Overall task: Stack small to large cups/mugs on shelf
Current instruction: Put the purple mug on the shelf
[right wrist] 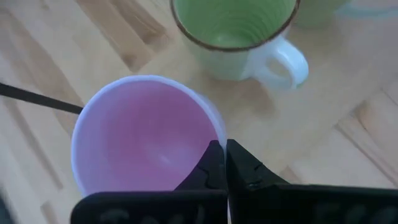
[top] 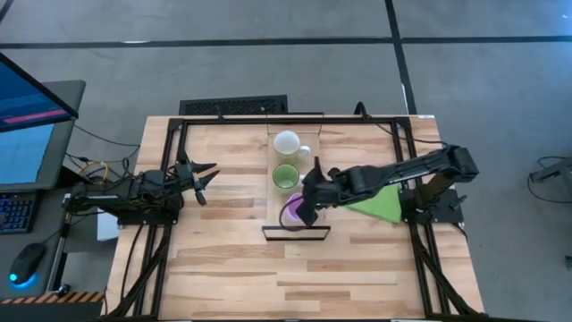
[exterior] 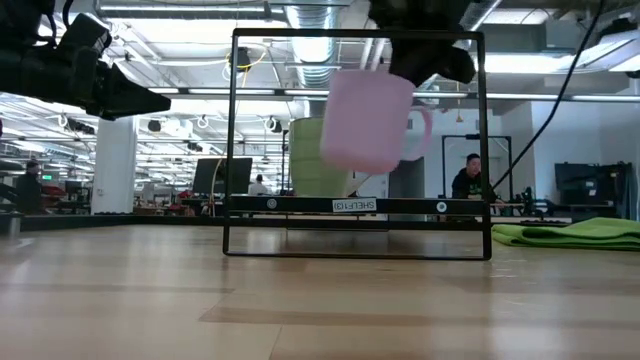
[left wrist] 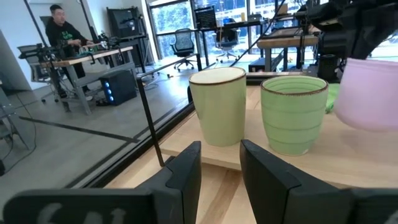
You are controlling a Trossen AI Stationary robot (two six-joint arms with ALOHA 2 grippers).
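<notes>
The light purple mug (top: 291, 213) (exterior: 366, 120) hangs in my right gripper (top: 307, 211) (right wrist: 221, 148), which is shut on it, above the near end of the pale wooden shelf (top: 273, 200). The green mug (top: 286, 176) (right wrist: 235, 30) and the white mug (top: 288, 143) (left wrist: 217, 106) stand upright on the shelf farther back, in a row. My left gripper (top: 206, 176) (left wrist: 221, 152) is open, hovering left of the shelf and pointing at the mugs. My right gripper pinches the purple mug's wall at the rim (right wrist: 211, 138), one finger inside the mug and one outside. The fingers come from above, slanting from the table's right. The mug is lifted clear of the shelf and slightly tilted, handle (exterior: 421, 128) toward the gripper side.
A flat green cloth (top: 379, 207) (exterior: 572, 233) lies on the table right of the shelf, under my right arm. A dark metal frame (exterior: 357, 205) stands at the shelf's near end. Bare tabletop (top: 223, 259) lies nearer and to the left. People sit in the room behind.
</notes>
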